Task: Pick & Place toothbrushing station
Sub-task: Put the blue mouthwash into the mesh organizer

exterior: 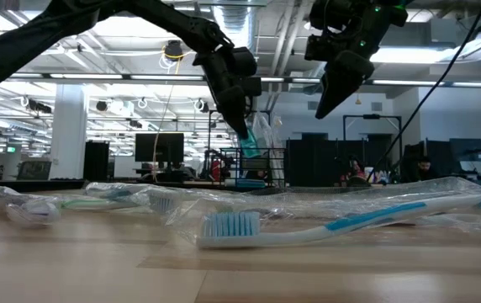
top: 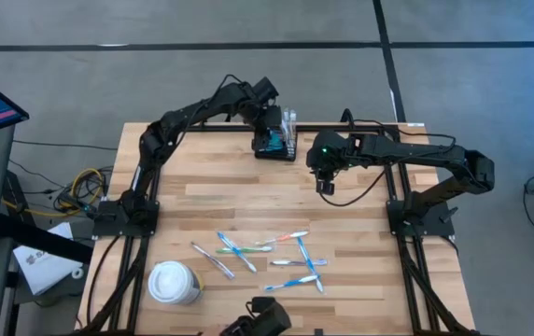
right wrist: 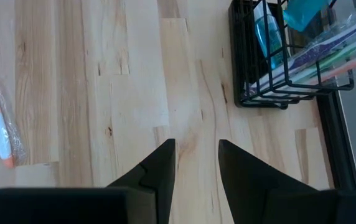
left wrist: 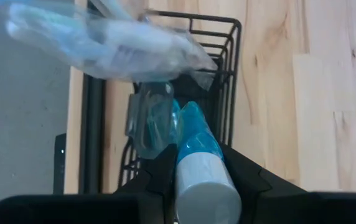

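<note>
- A pale wooden desk was seen from straight above, with two dark robot arms reaching in from its left and right edges.
- The toothbrushing station, a small black wire-mesh box, stood at the desk's twelve o'clock edge, a little left of centre, with wrapped items standing in it.
- The left gripper hung directly over the station, its jaws pinching a toothpaste tube, teal at the lower end with a white cap end between the jaws; the tube's teal end reached down into the box.
- A clear plastic wrapper lay across the top of the box, close by the tube.
- The right gripper hovered above bare desk at about three o'clock from the station, near it but apart, its jaws spread a little and holding nothing.
- Several wrapped toothbrushes lay scattered toward the desk's six o'clock side, well apart from the station.
- A white lidded cup stood at about seven o'clock on the desk, just left of the toothbrushes.
</note>
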